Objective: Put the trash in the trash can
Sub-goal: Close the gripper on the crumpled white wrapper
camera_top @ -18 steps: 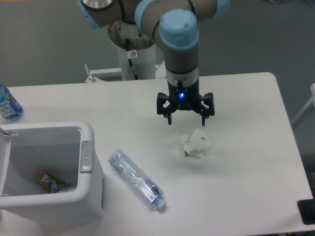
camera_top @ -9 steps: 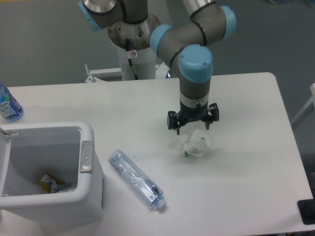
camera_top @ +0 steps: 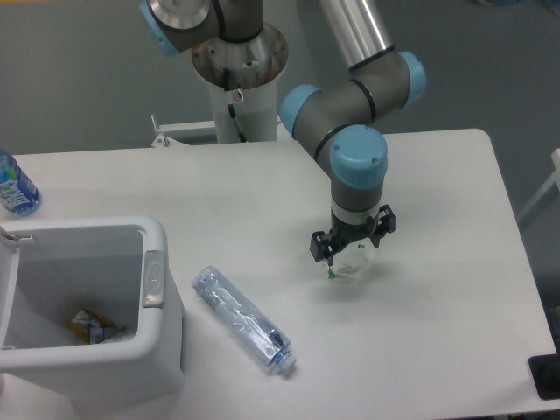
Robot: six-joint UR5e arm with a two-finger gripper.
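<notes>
The crumpled white wrapper (camera_top: 353, 262) with a green speck lies on the table right of centre. My gripper (camera_top: 351, 255) is down over it, open, with one finger on each side; part of the wrapper is hidden by the gripper. The clear crushed bottle (camera_top: 242, 320) lies at a slant on the table, between the wrapper and the bin. The white trash can (camera_top: 163, 289) stands at the lower left with its grey latch facing the bottle. Some yellowish litter lies inside it.
A blue-labelled bottle (camera_top: 15, 187) with blue liquid stands at the far left edge. The arm's base column (camera_top: 238, 87) rises behind the table. A dark object (camera_top: 545, 376) sits at the lower right corner. The table's right edge (camera_top: 516, 219) is near.
My gripper has moved right and down, from above and behind the wrapper to a little way above it. The wrapper, bottle and bin have not moved.
</notes>
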